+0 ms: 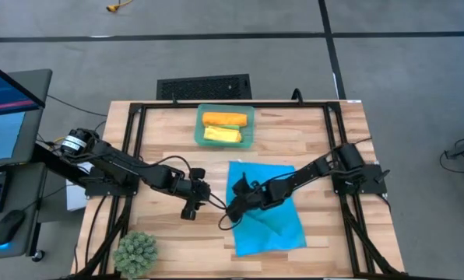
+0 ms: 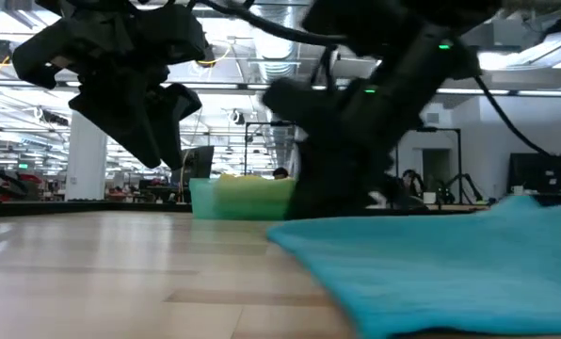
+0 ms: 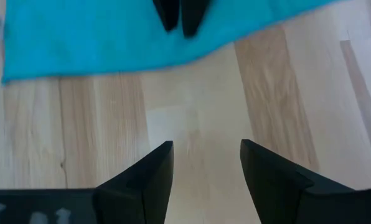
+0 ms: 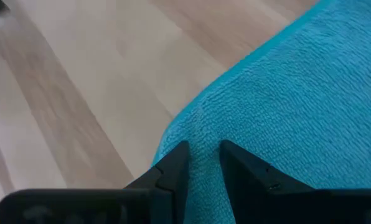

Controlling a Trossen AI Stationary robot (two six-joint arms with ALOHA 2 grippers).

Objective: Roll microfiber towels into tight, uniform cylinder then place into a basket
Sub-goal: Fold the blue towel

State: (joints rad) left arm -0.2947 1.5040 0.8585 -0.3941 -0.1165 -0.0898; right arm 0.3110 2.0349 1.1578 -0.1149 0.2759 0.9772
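Note:
A bright blue towel (image 1: 269,208) lies spread on the wooden table, creased near its left side. My right gripper (image 1: 236,208) is down at the towel's left edge, shut on it. My left gripper (image 1: 191,205) hangs open over bare wood just left of the towel, with nothing between its fingers (image 3: 154,177). The teal basket (image 1: 199,128) stands at the far middle and holds an orange roll (image 1: 224,119) and a yellow roll (image 1: 222,134). In the low view the basket (image 2: 205,198) shows behind the grippers. My right gripper pinches the blue towel near its left edge (image 4: 201,134), with cloth standing in the narrow gap between its two fingers (image 4: 173,168). The fingers slant down onto it from the table's right side. One layer or several, I cannot tell. The rest of the towel lies on the table.
A spiky green plant ball (image 1: 136,253) sits at the table's near left corner. Black frame rails (image 1: 131,155) run along the table's left and right sides. Bare wood lies between the plant ball and the towel.

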